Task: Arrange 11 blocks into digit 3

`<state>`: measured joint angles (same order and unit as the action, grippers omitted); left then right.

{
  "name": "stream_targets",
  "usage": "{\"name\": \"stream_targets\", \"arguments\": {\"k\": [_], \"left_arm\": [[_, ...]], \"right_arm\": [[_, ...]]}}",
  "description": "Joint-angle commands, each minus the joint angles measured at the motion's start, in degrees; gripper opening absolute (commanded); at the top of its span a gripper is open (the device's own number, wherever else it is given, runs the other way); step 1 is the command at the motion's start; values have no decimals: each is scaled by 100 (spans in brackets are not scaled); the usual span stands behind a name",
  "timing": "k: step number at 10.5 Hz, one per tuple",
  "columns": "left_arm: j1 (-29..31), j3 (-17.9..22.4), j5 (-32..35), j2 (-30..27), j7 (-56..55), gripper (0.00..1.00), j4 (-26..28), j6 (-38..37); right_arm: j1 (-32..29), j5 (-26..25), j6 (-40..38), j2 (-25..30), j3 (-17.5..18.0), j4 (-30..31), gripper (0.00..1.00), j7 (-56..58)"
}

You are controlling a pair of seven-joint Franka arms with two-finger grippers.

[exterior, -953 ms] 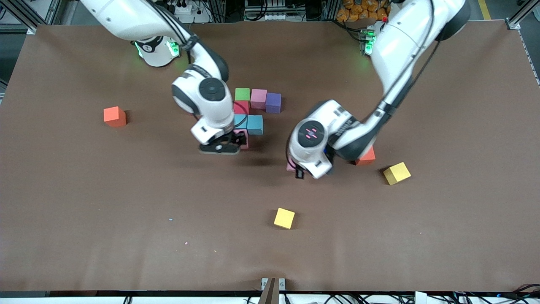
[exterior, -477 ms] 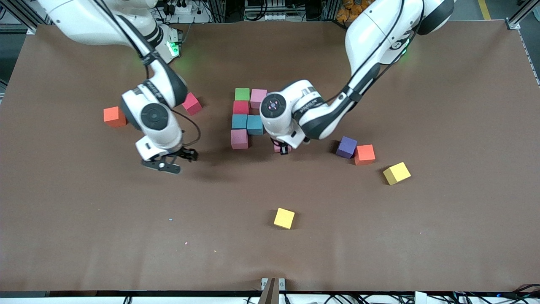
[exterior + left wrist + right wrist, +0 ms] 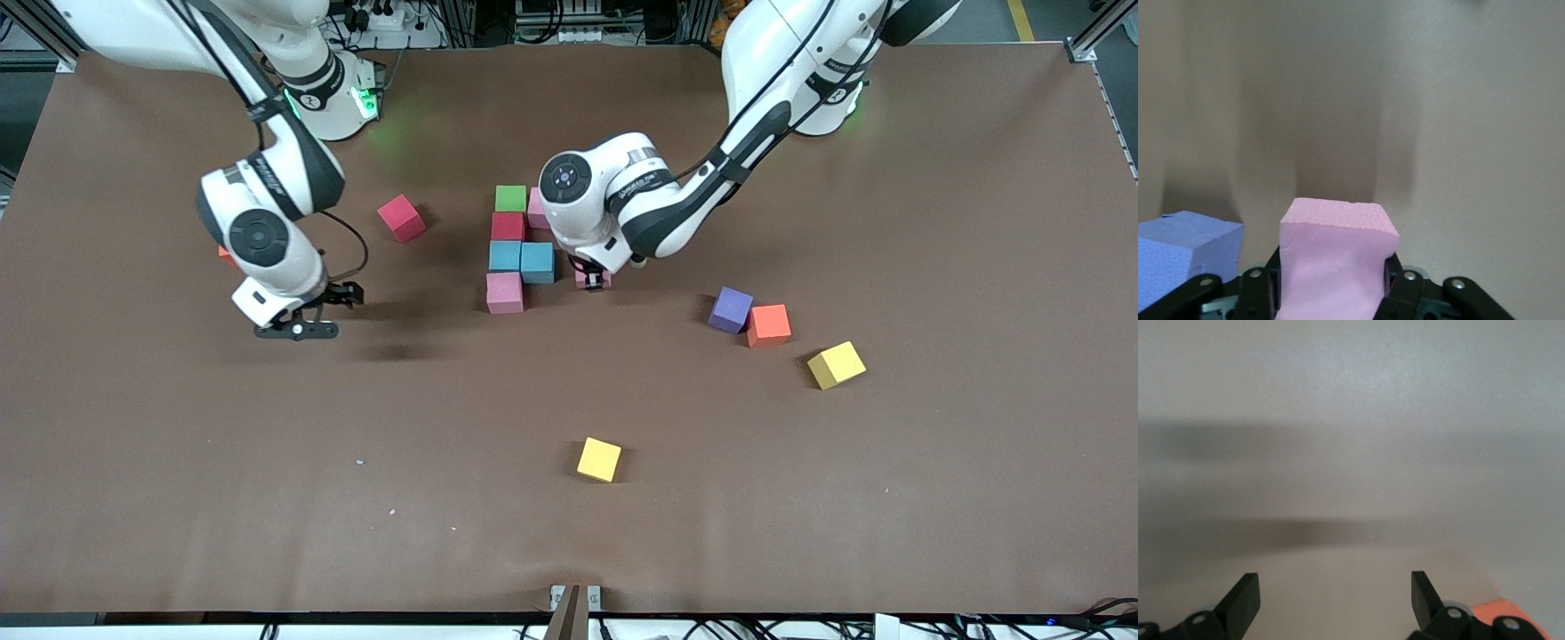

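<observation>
Blocks (image 3: 508, 226) cluster mid-table. The left gripper (image 3: 1335, 290), pinching a pink block (image 3: 1335, 223), has carried it to the cluster's 4 o'clock, so another cell of the 3 looks nearly filled. The right gripper (image 3: 1335, 590), spread and empty, has withdrawn toward 9 o'clock. Visible: one green (image 3: 510, 197), two red, three pink, two blue (image 3: 537, 262), one purple (image 3: 730, 309), two orange (image 3: 768, 324), two yellow (image 3: 599, 460).

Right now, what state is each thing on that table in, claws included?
Left claw: shut on a pink block, beside the light blue blocks.
Right claw: open, empty, over bare table.
Green block: resting at the cluster's top.
Red block: resting beside the green one.
Loose red block: resting alone, turned askew.
Purple block: resting, touching an orange block.
Yellow cubes: resting apart, untouched.
</observation>
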<state>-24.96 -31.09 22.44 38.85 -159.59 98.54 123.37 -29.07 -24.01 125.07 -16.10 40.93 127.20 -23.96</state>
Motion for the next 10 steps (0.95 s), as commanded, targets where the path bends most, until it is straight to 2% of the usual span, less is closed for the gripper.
{"name": "stream_targets", "arguments": {"k": [1,5,10], "left_arm": [[0,-64,288,-255,-1311,0,491,476],[-123,-64,288,-194,-1365,0,518,539],[-149,-55,437,-97,-1373,0,421,583]], "right_arm": [[-932,344,-202,204,686,8,100,724],[-952,353,-728,107,723,-703,100,945],[-1486,766,-975,54,679,-810,100,2208]]}}
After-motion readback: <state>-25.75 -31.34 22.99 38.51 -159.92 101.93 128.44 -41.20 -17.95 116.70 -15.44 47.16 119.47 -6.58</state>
